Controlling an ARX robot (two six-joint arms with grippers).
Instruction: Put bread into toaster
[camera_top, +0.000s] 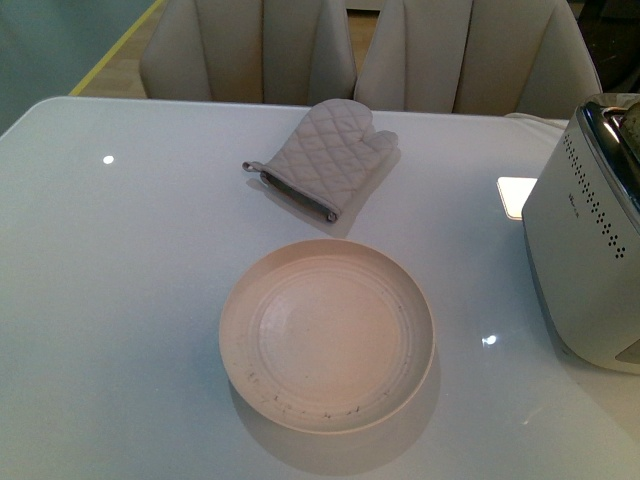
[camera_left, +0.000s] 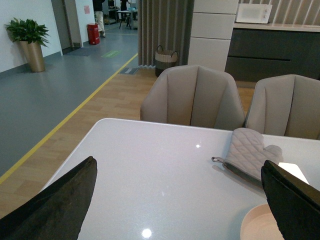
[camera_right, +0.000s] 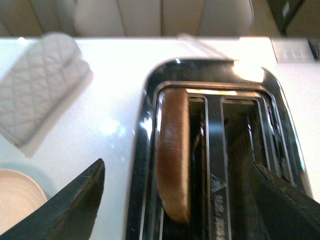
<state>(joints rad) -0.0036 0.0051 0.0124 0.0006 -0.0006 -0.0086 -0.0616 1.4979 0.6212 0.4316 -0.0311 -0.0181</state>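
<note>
The white toaster (camera_top: 585, 270) with a chrome top stands at the table's right edge. In the right wrist view the toaster (camera_right: 215, 80) is seen from above, and a slice of bread (camera_right: 173, 150) stands on edge in one slot, its brown crust up. My right gripper (camera_right: 175, 210) is open above the toaster, its jaws on either side of the slots, not touching the bread. My left gripper (camera_left: 180, 200) is open and empty above the bare table. Neither gripper shows in the front view.
An empty round cream plate (camera_top: 250, 370) lies in the middle of the table; its edge shows in the left wrist view (camera_left: 255, 225). A grey quilted oven mitt (camera_top: 325, 155) lies behind it. Two beige chairs (camera_top: 250, 50) stand at the far edge.
</note>
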